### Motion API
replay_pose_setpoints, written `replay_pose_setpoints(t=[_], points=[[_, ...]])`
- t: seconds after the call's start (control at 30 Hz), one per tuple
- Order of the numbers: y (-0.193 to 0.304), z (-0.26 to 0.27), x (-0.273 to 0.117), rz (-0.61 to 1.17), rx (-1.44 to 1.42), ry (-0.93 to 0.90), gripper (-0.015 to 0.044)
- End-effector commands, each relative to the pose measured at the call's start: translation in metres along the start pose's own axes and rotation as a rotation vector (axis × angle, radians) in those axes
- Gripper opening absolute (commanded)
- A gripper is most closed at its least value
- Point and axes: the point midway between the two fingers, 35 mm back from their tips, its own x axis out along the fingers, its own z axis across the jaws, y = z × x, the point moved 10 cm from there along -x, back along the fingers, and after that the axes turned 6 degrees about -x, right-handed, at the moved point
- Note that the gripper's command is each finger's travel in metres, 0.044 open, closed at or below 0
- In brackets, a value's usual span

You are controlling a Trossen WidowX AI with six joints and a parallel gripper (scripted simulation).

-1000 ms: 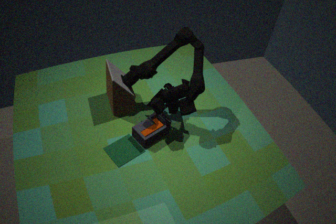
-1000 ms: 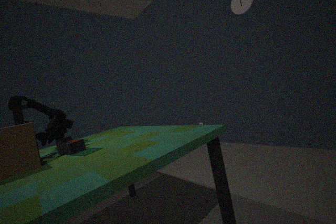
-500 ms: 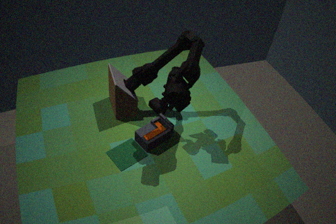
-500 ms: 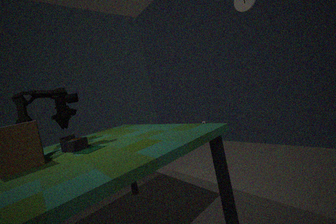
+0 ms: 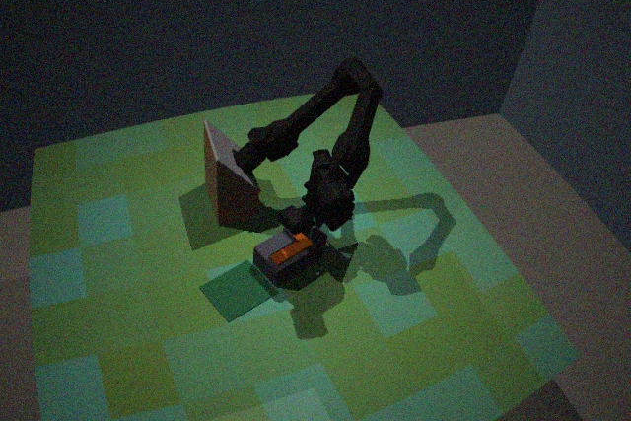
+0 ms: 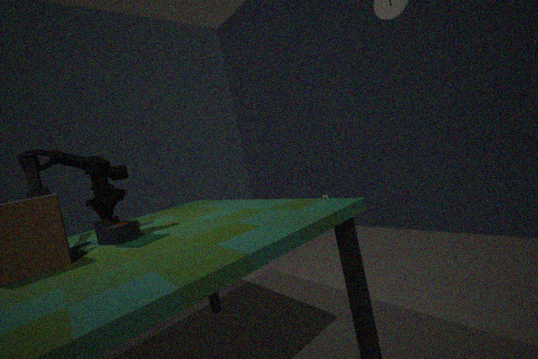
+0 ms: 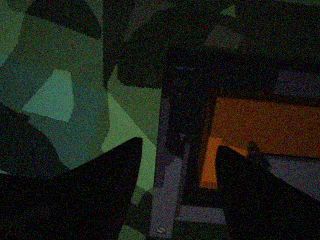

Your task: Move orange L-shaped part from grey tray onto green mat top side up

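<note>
The orange L-shaped part (image 5: 290, 251) (image 7: 265, 125) lies in the grey tray (image 5: 275, 244) (image 6: 117, 235) (image 7: 166, 200). Its end toward the mat looks slightly raised, but the dim picture leaves this unsure. My gripper (image 5: 307, 229) (image 7: 179, 150) is open, pointing down at the L-shaped end. In the wrist view the right finger overlaps that end, while the left finger is outside the tray wall; contact is hard to confirm. The tray wall is between the fingers, but nothing is gripped. The green mat (image 5: 237, 291) (image 6: 150, 240) lies beside the tray with no part on it.
A tall brown panel (image 5: 211, 176) (image 6: 34, 237) stands on the patchwork table (image 5: 203, 370) (image 6: 208, 255), near the arm's base and behind the tray in the top view. The arm reaches over from its base beside the panel.
</note>
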Motion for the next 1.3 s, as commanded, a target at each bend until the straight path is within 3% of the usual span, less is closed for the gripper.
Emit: replay_pose_setpoints(t=[0.0, 1.27], points=[[0.002, 0.001, 0.007, -0.013, 0.003, -0.002, 0.018], [-0.001, 0.002, 0.042, -0.02, -0.006, -0.006, 0.018]])
